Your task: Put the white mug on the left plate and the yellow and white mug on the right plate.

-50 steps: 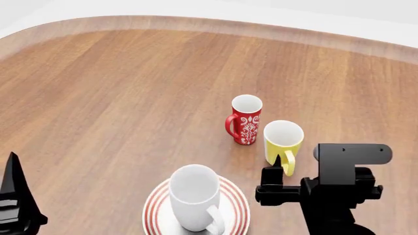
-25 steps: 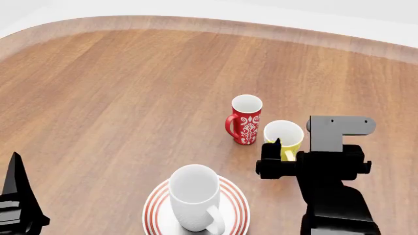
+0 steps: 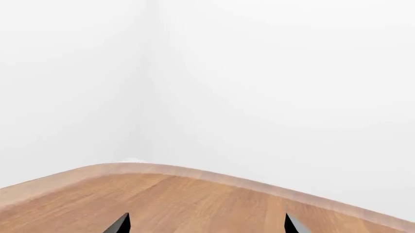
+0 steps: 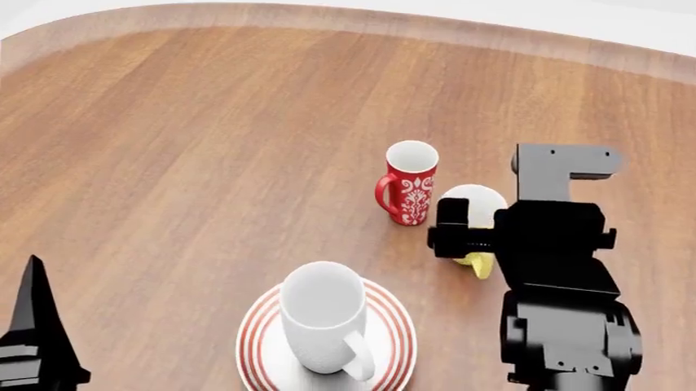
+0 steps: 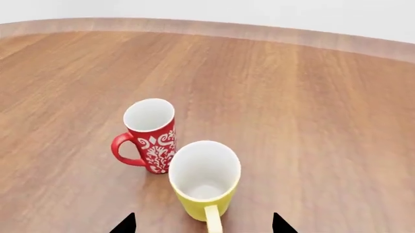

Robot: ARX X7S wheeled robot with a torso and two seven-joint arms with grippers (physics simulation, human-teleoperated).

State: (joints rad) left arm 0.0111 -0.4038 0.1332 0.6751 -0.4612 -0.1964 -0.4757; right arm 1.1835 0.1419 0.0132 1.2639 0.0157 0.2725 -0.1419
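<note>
The white mug [image 4: 321, 326] stands upright on the left plate [image 4: 257, 350], its handle toward the robot. The yellow and white mug [image 5: 204, 177] stands upright on the wood beside a red mug [image 5: 150, 133], not on any plate. My right gripper [image 5: 202, 224] is open just behind the yellow mug, and the mug's yellow handle [image 5: 213, 221] points back between the two fingertips. In the head view the right gripper [image 4: 477, 235] covers most of the yellow and white mug [image 4: 474, 198]. My left gripper [image 3: 205, 225] is open and empty, low at the near left [image 4: 38, 346]. The right plate is out of view.
The red mug [image 4: 410, 191] with a white pattern stands close to the left of the yellow mug, almost touching it. The wooden table [image 4: 196, 147] has a curved far edge against white walls. My right arm [image 4: 566, 326] fills the near right corner.
My right gripper has moved forward over the table to the yellow mug, so the handle now lies between its open fingertips. The mugs and the left arm have not moved.
</note>
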